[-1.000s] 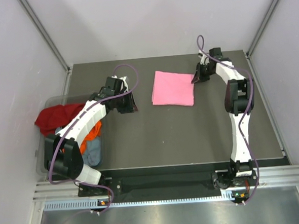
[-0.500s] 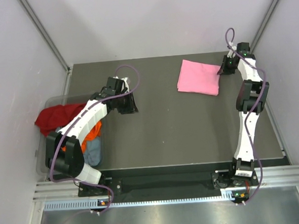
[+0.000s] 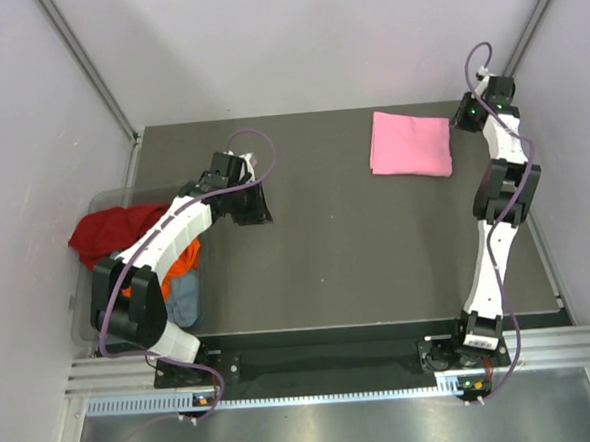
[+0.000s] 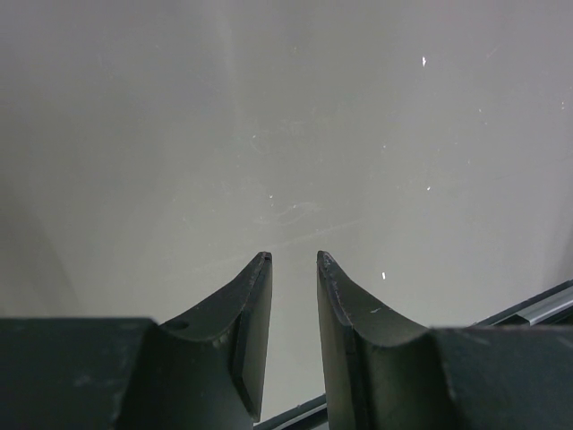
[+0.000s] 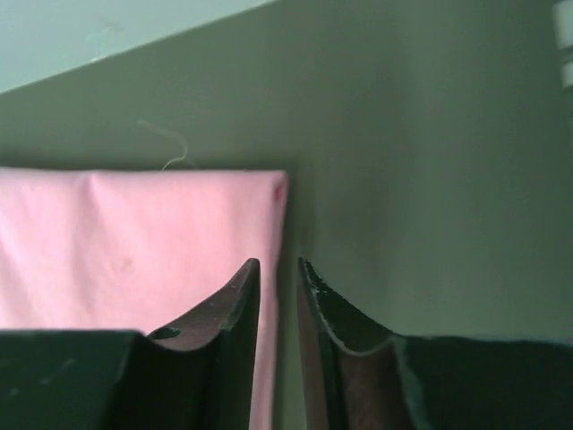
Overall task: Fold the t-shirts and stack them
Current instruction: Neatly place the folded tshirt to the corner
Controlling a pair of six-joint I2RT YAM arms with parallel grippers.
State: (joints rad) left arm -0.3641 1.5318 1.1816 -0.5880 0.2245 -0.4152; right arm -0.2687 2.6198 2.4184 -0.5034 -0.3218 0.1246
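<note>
The folded bright pink t-shirt (image 3: 411, 144) lies flat at the back right of the dark table (image 3: 357, 257). My right gripper (image 3: 466, 120) hovers at its right edge. In the right wrist view the pink t-shirt (image 5: 134, 242) has its right edge running under the narrow gap of the right gripper (image 5: 277, 262), whose jaws stand slightly open, no cloth pinched. My left gripper (image 3: 257, 205) sits left of centre, and the left wrist view shows this gripper (image 4: 294, 256) open over bare table. Dark red (image 3: 110, 232), orange (image 3: 182, 260) and grey-blue (image 3: 183, 298) t-shirts are heaped at the left.
A clear plastic bin (image 3: 80, 314) at the table's left edge holds the heaped shirts, the red one hanging over its rim. Pale walls close in the table on three sides. A metal rail (image 3: 334, 364) runs along the near edge by the arm bases.
My right arm dragged the folded pink t-shirt from the back centre to the back right. Its jaws, shut on the shirt's edge before, have now parted. The left arm stayed still.
</note>
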